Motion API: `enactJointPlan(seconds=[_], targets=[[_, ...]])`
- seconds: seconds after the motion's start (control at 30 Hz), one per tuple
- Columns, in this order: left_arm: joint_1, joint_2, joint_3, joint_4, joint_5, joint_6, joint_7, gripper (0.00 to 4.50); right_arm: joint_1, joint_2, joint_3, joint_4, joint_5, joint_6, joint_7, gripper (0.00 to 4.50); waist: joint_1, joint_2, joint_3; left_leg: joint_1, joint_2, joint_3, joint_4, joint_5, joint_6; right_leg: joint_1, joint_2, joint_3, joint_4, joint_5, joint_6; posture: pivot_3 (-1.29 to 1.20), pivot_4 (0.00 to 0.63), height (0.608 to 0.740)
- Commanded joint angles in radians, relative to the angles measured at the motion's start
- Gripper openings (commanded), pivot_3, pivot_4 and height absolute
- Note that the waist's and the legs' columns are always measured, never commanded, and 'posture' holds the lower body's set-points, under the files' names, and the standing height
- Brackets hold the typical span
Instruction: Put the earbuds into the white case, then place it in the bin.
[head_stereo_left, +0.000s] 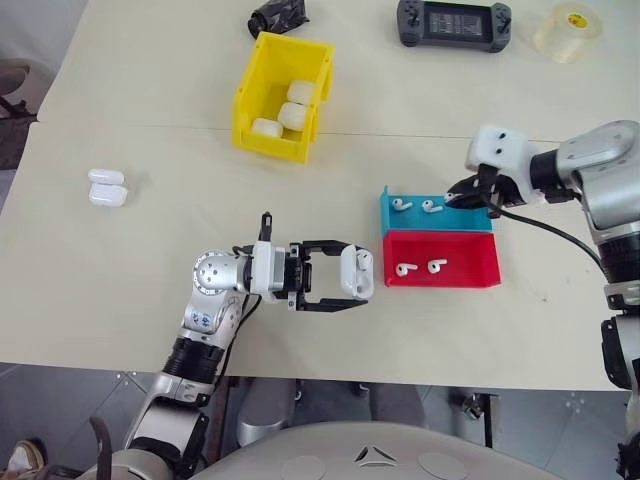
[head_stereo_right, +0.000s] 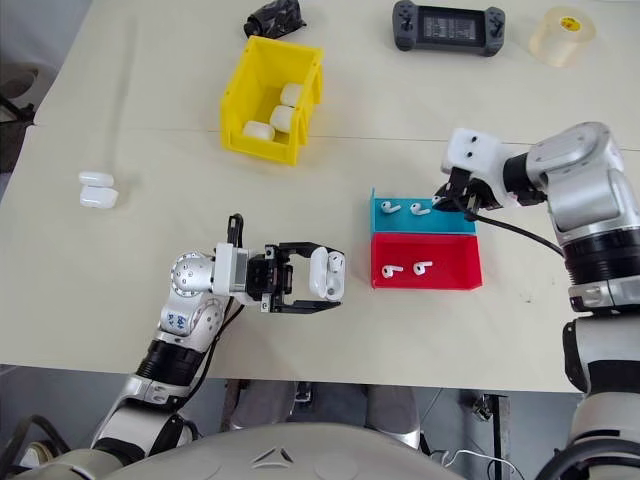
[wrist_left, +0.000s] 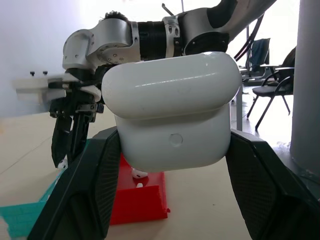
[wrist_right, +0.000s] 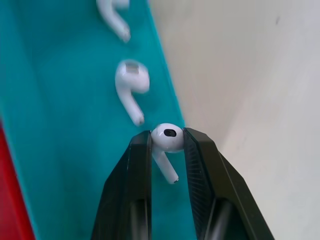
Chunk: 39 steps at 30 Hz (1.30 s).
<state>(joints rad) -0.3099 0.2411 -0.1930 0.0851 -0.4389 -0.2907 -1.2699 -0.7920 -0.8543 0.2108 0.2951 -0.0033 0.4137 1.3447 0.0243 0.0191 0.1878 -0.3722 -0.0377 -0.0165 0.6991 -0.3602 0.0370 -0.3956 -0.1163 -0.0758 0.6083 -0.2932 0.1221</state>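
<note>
Left gripper (head_stereo_left: 358, 277): near the front edge of the table (head_stereo_left: 120, 290), pointing toward the robot's right. Its 2 black fingers are squeezed on the white case (head_stereo_left: 356, 274) and hold it up off the table. The lid is open.

Red tray (head_stereo_left: 440, 262): a bit farther in, to the right of the held case. 2 earbuds lie in it.

Blue tray (head_stereo_left: 432, 210): touching the red tray, just behind it. 2 earbuds lie loose in it.

Right gripper (wrist_right: 167, 137): at the right end of the blue tray, pointing down. Its fingers pinch 1 earbud (wrist_right: 166, 142) by its round head, and the stem hangs down over the blue floor.

2 spare white cases (head_stereo_left: 106, 187): on the left side of the table, touching each other, well apart from the trays.

Bin (head_stereo_left: 281, 95): yellow, far back near the middle. 3 white cases sit inside it.

Black bundle (head_stereo_left: 277, 16): just behind the bin.

Game handheld (head_stereo_left: 453, 22): dark, at the far edge.

Tape roll (head_stereo_left: 568, 31): clear, at the far edge, right of the handheld.
</note>
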Motion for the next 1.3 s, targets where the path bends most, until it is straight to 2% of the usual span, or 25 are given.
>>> enactJointPlan(seconds=[0.03,0.13,0.3,0.47,0.83,1.07,1.3], targets=[[-0.058,0.006,0.024,-0.047,-0.029,0.045,0.029,2.80,0.072,-0.025,-0.160,-0.178,0.171,0.086,0.025,0.75,0.003,0.000,0.000,0.000,0.000,-0.001,0.000,0.000,0.000,0.000,0.000,0.000,0.001,0.000,0.000,0.00,0.150,0.740],[-0.094,0.014,0.035,-0.055,-0.046,0.094,0.037,2.80,0.174,-0.022,-0.241,-0.303,0.272,0.142,0.013,0.75,0.003,0.000,0.000,0.000,-0.001,-0.001,0.000,0.000,0.000,0.001,0.000,0.000,0.001,0.000,0.000,0.00,0.150,0.740],[-0.141,0.023,0.045,-0.071,-0.071,0.173,0.040,2.80,0.335,0.071,-0.401,-0.537,0.500,0.253,-0.084,0.75,0.001,0.000,0.000,0.000,-0.001,-0.001,-0.001,0.000,0.000,0.001,0.001,0.000,0.001,0.000,0.000,0.00,0.150,0.740],[-0.193,0.028,0.049,-0.066,-0.066,0.233,0.047,2.80,0.509,0.288,-0.549,-0.828,0.835,0.393,-0.339,0.75,0.001,0.000,0.000,0.001,0.001,-0.001,0.000,0.001,-0.001,0.001,0.001,0.000,0.002,0.000,0.000,0.00,0.150,0.740],[-0.227,0.030,0.042,-0.065,-0.045,0.277,0.055,2.80,0.637,0.459,-0.523,-1.016,1.168,0.385,-0.721,0.75,0.000,0.000,0.000,0.001,-0.002,-0.001,-0.001,0.001,-0.001,0.001,0.002,0.002,0.003,0.000,0.001,0.00,0.150,0.740],[-0.233,0.019,0.043,-0.078,-0.049,0.299,0.082,2.80,0.694,0.477,-0.450,-1.063,1.212,0.333,-0.815,0.75,-0.001,0.000,0.000,0.001,-0.002,-0.001,-0.001,0.001,0.000,0.001,0.003,0.003,0.003,0.000,0.001,0.00,0.150,0.740],[-0.235,0.000,0.050,-0.099,-0.057,0.323,0.121,2.80,0.787,0.516,-0.372,-1.056,1.123,0.236,-0.830,0.75,-0.001,0.000,0.000,0.001,-0.002,-0.001,-0.002,0.001,0.001,0.001,0.003,0.003,0.003,0.000,0.001,0.00,0.150,0.740]])
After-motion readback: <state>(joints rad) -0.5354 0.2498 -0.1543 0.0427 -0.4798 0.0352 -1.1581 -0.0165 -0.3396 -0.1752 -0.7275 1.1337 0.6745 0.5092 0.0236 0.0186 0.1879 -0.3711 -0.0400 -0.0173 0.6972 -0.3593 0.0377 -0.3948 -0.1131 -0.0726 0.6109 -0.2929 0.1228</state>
